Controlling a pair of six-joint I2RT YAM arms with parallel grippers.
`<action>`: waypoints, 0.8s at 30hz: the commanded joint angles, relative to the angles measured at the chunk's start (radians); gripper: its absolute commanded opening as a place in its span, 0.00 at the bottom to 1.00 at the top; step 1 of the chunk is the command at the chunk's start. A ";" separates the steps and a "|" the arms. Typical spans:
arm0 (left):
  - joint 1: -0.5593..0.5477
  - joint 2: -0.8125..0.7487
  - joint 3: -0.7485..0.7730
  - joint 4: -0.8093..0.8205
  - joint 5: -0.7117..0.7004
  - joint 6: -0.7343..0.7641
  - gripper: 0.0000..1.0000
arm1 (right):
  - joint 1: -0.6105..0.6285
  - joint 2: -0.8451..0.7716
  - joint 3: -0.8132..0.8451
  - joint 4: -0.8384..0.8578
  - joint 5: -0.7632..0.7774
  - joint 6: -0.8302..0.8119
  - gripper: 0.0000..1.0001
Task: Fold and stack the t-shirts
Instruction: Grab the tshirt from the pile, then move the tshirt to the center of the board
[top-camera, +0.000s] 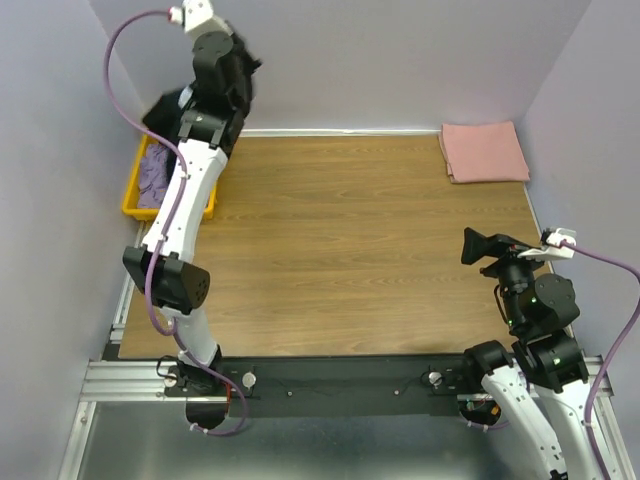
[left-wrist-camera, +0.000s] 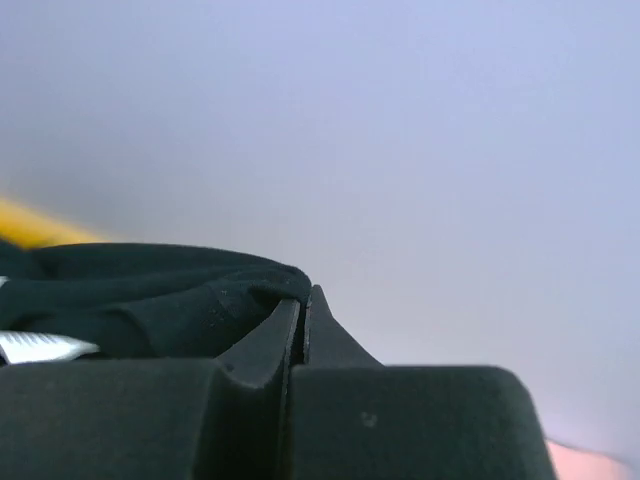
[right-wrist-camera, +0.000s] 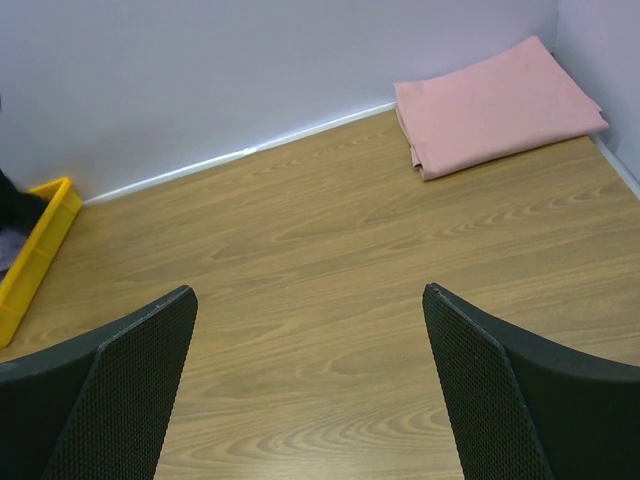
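Observation:
A folded salmon-pink t-shirt (top-camera: 485, 152) lies at the table's far right corner; it also shows in the right wrist view (right-wrist-camera: 497, 104). My left gripper (top-camera: 243, 72) is raised at the far left near the back wall, shut on a black t-shirt (top-camera: 165, 112) that hangs down over the yellow bin. In the left wrist view the jaws (left-wrist-camera: 300, 320) are pressed together with black cloth (left-wrist-camera: 140, 290) bunched beside them. My right gripper (top-camera: 478, 247) is open and empty, raised over the table's right side, fingers (right-wrist-camera: 130, 380) wide apart.
A yellow bin (top-camera: 136, 196) at the far left edge holds a lavender garment (top-camera: 157, 172); the bin's corner shows in the right wrist view (right-wrist-camera: 40, 240). Grey walls enclose the wooden table (top-camera: 340, 240) at the back and both sides.

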 joint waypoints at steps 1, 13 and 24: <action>-0.128 -0.037 0.205 0.072 0.125 0.130 0.00 | 0.007 0.007 -0.002 0.012 0.021 -0.007 1.00; -0.259 -0.400 -0.280 0.264 0.509 0.121 0.00 | 0.005 0.004 0.004 0.012 0.010 0.000 1.00; -0.256 -0.710 -1.156 0.163 0.364 0.049 0.00 | 0.007 0.196 0.165 -0.035 -0.270 0.021 1.00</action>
